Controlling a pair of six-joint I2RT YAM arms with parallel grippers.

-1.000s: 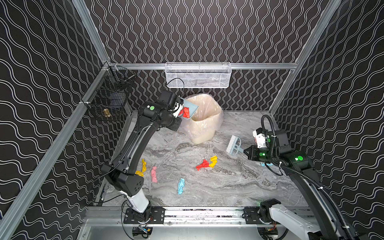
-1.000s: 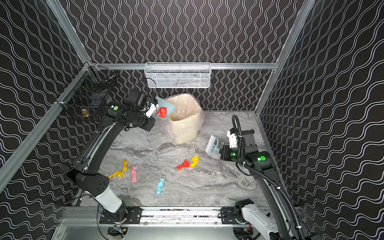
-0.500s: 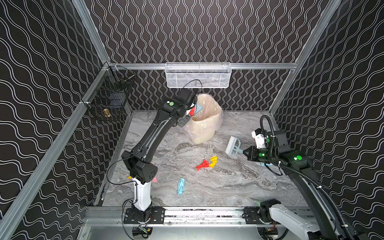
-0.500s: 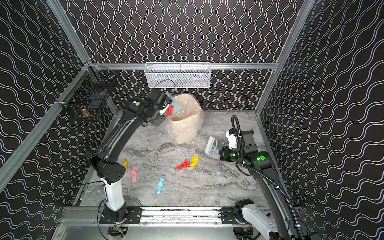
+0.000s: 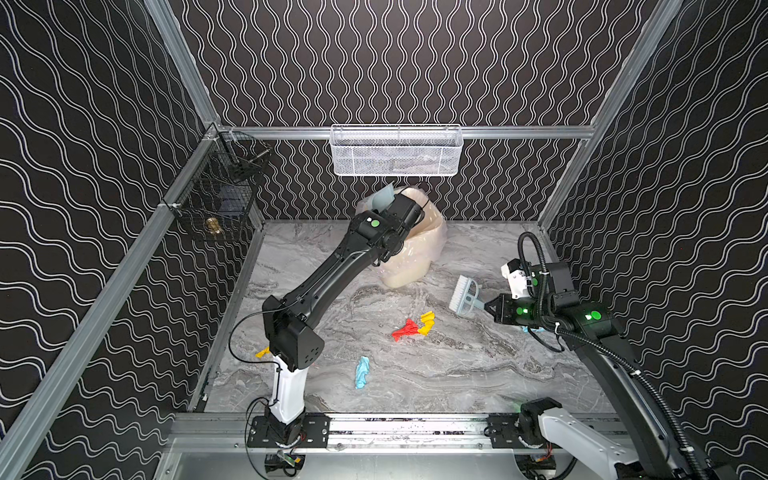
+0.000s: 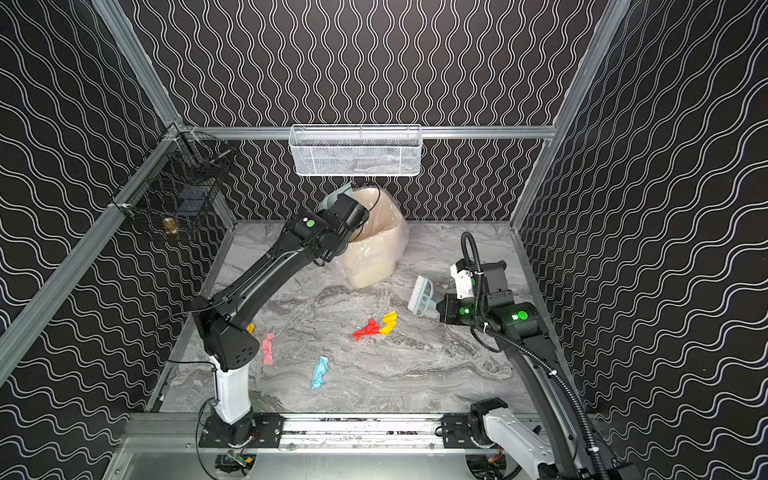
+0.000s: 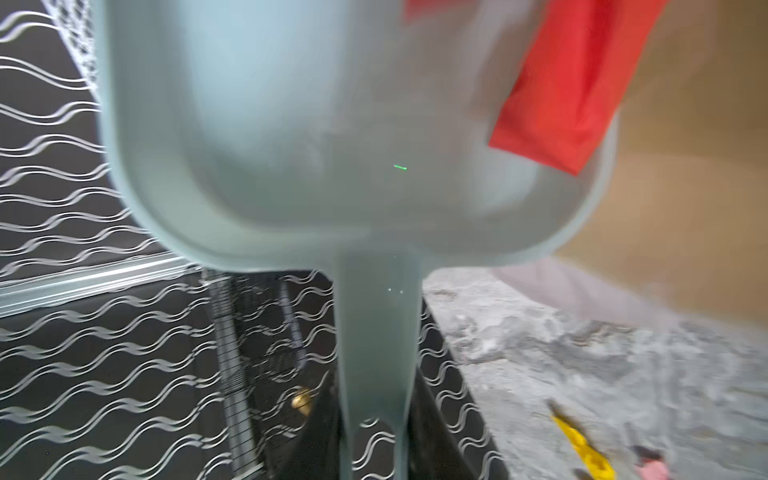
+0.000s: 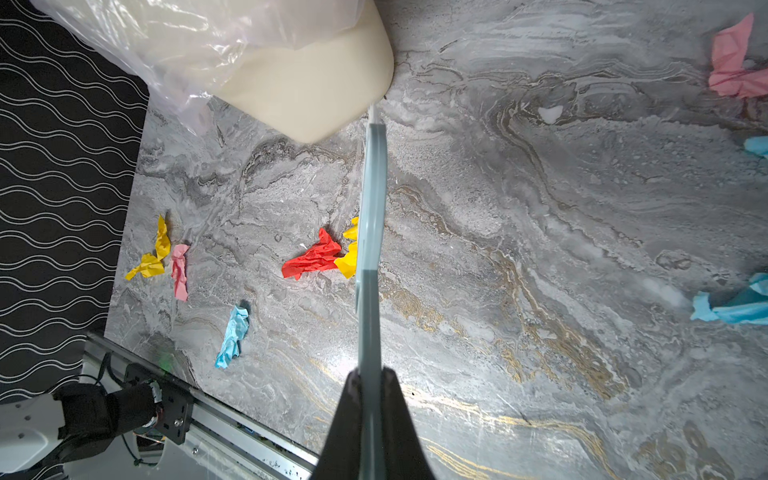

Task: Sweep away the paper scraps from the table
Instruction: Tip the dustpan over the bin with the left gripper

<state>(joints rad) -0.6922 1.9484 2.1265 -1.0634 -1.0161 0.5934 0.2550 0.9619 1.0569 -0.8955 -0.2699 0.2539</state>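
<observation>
My left gripper (image 7: pixel 376 419) is shut on the handle of the pale blue dustpan (image 7: pixel 332 145), held tilted over the cream bin (image 5: pixel 415 257) at the back of the table (image 5: pixel 457 374). A red paper scrap (image 7: pixel 561 91) lies blurred at the pan's edge. My right gripper (image 8: pixel 371 382) is shut on the brush (image 5: pixel 464 296), held above the table on the right. In both top views paper scraps lie loose: red (image 5: pixel 406 330) and yellow (image 5: pixel 427 322) together mid-table, light blue (image 5: pixel 362 372) nearer the front, pink (image 6: pixel 268 348) and yellow (image 5: pixel 262 353) by the left arm.
A pink scrap (image 8: pixel 733 62) and a light blue scrap (image 8: pixel 735 305) lie under the right arm. A white mesh basket (image 5: pixel 397 149) hangs on the back rail above the bin. A black wire basket (image 5: pixel 220 199) hangs on the left wall. An aluminium rail (image 5: pixel 415 424) edges the front.
The left arm has turned its gripper, tipping the dustpan over the bin. The right arm and brush have stayed still.
</observation>
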